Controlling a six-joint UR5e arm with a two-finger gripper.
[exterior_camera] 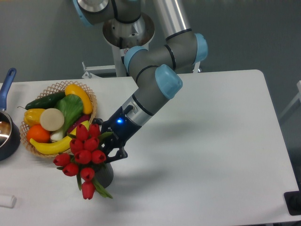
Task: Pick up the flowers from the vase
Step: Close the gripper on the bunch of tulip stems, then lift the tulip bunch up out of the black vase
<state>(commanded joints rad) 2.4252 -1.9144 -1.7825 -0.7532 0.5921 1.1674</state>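
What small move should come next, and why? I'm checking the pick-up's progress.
Probably a short straight lift. The gripper seems closed around the bunch of red tulips with green stems, whose stems still sit in the small dark grey ribbed vase, so raising would draw them out.

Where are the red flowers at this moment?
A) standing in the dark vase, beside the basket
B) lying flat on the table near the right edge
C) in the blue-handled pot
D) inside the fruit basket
A: the flowers rise from the vase, just in front of the basket, with the gripper right against them.
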